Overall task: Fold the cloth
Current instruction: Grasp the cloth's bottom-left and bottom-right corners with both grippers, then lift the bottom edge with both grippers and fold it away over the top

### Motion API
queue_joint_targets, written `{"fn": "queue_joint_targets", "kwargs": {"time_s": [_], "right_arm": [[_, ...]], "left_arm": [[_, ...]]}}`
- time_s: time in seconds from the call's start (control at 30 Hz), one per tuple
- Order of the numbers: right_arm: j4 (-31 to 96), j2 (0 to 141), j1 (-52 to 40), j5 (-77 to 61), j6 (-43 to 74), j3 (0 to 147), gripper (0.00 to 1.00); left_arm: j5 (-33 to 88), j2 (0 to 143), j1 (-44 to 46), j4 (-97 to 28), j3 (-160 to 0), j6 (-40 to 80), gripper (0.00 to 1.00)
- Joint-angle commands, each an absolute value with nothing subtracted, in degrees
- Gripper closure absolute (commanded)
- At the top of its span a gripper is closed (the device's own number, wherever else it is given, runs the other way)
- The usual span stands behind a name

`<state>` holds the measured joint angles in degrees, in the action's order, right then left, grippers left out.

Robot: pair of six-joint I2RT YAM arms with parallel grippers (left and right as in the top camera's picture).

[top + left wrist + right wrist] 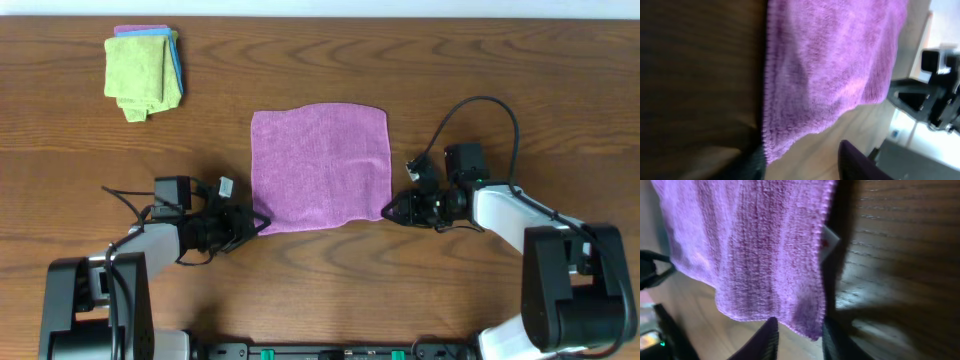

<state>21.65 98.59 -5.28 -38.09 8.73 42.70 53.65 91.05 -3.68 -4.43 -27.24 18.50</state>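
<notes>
A purple cloth (320,165) lies flat and unfolded in the middle of the wooden table. My left gripper (256,224) sits low at the cloth's near-left corner. In the left wrist view the cloth (830,65) has its corner just inside the left finger, and the jaws (802,165) are open around it. My right gripper (392,210) sits at the near-right corner. In the right wrist view the cloth (750,250) has its corner between the two fingers (800,340), which are open and not pressed on it.
A stack of folded cloths (143,65), yellow-green on top of blue and pink, lies at the far left of the table. A small white tag (829,240) sticks out from the purple cloth's right edge. The table's near edge lies just behind both arms.
</notes>
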Motion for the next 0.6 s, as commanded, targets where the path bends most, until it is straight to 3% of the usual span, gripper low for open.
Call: {"fn": "queue_joint_targets", "kwargs": {"time_s": [0.0, 0.13, 0.57], "right_arm": [[21.12, 99.5, -6.09, -36.4, 9.85, 42.15, 0.83], [20.27, 99.5, -6.09, -36.45, 11.35, 42.15, 0.98], [19.92, 95.77, -6.09, -43.0, 12.51, 43.99, 0.98]], "left_arm": [[52.12, 91.94, -3.73, -4.62, -26.55, 18.28, 0.73], [52.1, 91.94, -3.73, -4.34, -26.55, 19.55, 0.94], [60.27, 91.0, -3.73, -3.84, -30.02, 21.12, 0.94]]}}
